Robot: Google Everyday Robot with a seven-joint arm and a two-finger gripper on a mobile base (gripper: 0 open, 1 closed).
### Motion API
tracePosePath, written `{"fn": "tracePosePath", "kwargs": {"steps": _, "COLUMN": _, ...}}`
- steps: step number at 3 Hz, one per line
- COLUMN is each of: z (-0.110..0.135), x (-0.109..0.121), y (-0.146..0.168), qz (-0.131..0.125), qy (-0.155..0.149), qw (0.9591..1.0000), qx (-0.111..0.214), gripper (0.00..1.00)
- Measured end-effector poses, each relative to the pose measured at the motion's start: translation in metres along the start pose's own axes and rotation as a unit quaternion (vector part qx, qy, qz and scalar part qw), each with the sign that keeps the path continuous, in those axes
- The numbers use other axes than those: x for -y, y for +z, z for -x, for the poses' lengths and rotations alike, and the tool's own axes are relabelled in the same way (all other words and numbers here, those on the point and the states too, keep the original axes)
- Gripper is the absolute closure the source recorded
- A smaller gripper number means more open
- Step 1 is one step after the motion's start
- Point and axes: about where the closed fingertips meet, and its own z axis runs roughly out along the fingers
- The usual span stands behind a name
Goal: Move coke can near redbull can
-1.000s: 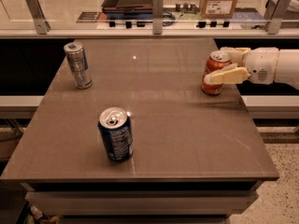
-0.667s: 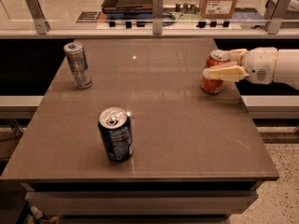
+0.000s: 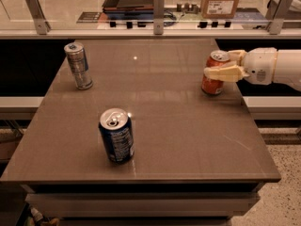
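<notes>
Three cans stand upright on the brown table (image 3: 183, 126) in the single camera view. All positions below are given from the coke can (image 3: 213, 82).

1. The coke can stands at the table's right edge, toward the far side, base on the surface.
2. The gripper (image 3: 219, 64) is at the coke can. It reaches in from beyond the right edge on the white arm (image 3: 282, 68). One finger lies across the can's front face and the other sits behind its rim. From where I stand, the jaws look clamped on the can.
3. The redbull can (image 3: 78, 66) stands well apart from the coke can, across the table to the left and at much the same depth.
4. The dark blue can (image 3: 116, 135) stands to the left of the coke can and nearer the front edge, clear of a straight line to the redbull can.

Hazards, as judged:
- The grasp is high on the can. A slack hold could let it tilt or slip when lifted.
- The can sits close to the edge, so a fumble could send it off the table.
- An overshoot at the far end could topple the slim redbull can.
</notes>
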Motion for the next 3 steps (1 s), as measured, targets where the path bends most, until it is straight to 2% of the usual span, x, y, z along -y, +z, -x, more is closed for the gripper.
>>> {"fn": "tracePosePath", "kwargs": {"steps": 1, "z": 0.003, "x": 0.0, "y": 0.003, "qz": 0.003, "qy": 0.0, "qw": 1.0, "qx": 0.001, "gripper": 1.0}}
{"fn": "tracePosePath", "kwargs": {"steps": 2, "z": 0.025, "x": -0.001, "y": 0.019, "qz": 0.006, "qy": -0.001, "qw": 1.0, "qx": -0.001, "gripper": 1.0}}
{"fn": "tracePosePath", "kwargs": {"steps": 3, "z": 0.053, "x": -0.012, "y": 0.037, "qz": 0.0, "qy": 0.0, "qw": 1.0, "qx": 0.007, "gripper": 1.0}}
